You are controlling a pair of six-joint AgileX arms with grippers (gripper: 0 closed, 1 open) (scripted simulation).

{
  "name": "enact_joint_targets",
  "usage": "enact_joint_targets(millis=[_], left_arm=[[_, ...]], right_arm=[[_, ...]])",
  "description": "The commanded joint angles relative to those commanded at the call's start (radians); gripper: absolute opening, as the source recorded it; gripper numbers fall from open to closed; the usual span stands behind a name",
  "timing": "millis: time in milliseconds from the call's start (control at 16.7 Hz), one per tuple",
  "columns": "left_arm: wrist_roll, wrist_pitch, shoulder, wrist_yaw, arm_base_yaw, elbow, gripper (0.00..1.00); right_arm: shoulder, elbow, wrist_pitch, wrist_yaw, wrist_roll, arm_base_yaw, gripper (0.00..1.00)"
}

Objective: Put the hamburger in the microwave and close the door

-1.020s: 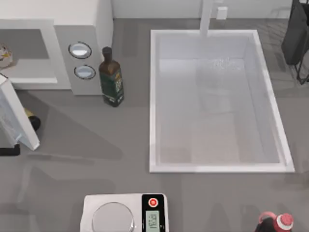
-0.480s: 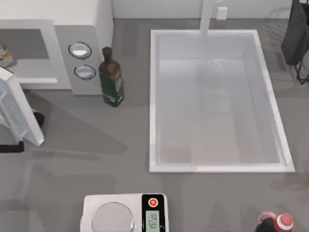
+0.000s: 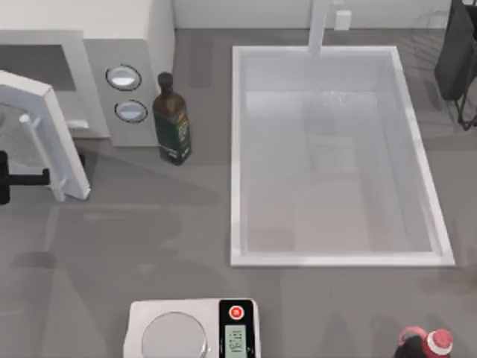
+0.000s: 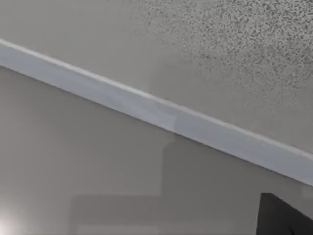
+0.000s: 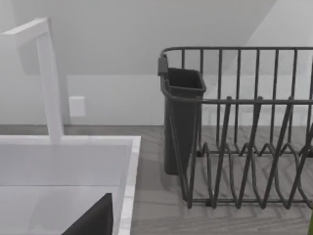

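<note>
Top view: the microwave [image 3: 82, 45] is seen at the left rear, its door [image 3: 45, 127] half swung, hinged left, so the cavity is partly screened. The hamburger is judged to be inside, hidden. The left gripper [image 3: 9, 177] is set at the door's outer face; finger state cannot be told. Open counter is left for the swing; the bottle [image 3: 172, 119] stands clear.

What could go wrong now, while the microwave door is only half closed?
The door stands ajar across the microwave opening; if pushing stops here, it may stay unlatched. The dark left arm part sits close by the door's outer face and could slip off. The green bottle stands near the knob panel and could get knocked.
</note>
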Motion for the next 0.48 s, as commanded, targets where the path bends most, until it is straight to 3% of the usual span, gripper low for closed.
enact_joint_targets(millis=[480], left_arm=[[-0.009,0.051,0.116,-0.008,-0.014,0.070,0.00]], right_arm=[[0.000,0.000,0.000,0.000,0.000,0.000,1.00]])
